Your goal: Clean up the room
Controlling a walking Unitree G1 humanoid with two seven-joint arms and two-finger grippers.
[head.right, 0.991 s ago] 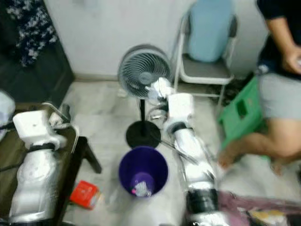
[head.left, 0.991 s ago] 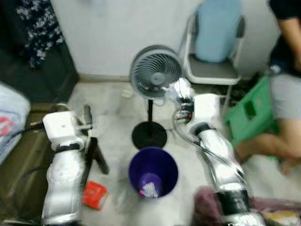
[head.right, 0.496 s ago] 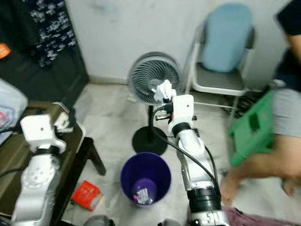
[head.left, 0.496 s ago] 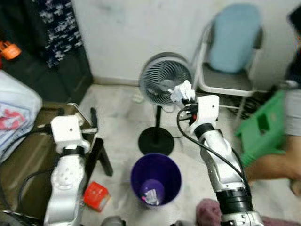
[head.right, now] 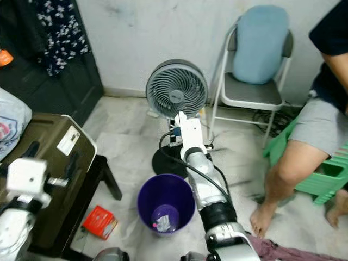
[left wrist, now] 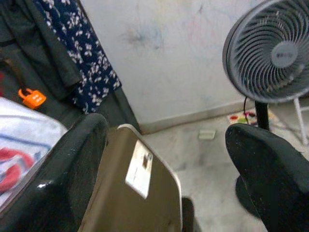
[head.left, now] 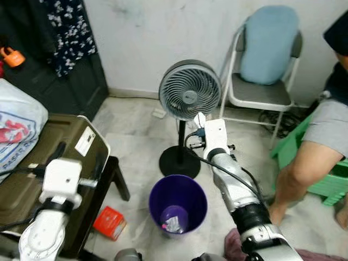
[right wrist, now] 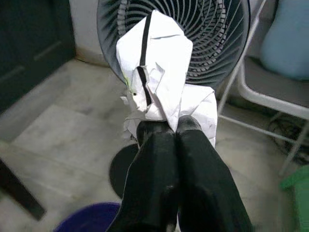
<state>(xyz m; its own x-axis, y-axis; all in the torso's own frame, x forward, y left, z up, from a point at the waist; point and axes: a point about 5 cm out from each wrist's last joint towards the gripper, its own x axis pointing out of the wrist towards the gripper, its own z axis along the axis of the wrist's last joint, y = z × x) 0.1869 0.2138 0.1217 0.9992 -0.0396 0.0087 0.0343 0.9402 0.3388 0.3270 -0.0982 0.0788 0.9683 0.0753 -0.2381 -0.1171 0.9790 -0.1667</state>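
Crumpled paper sits pinched in the right gripper, jaws clenched on its lower edge, above and just behind the purple bin. Light and soft, it should crush easily. The left gripper hangs with jaws spread.

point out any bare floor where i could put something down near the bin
Bare floor lies between the suitcase and the fan, running back to the wall. Another patch sits between the purple bin and the person's leg. It is crowded left of the bin, by the red box, and behind it, where the fan's base stands and the right gripper pinches crumpled paper.
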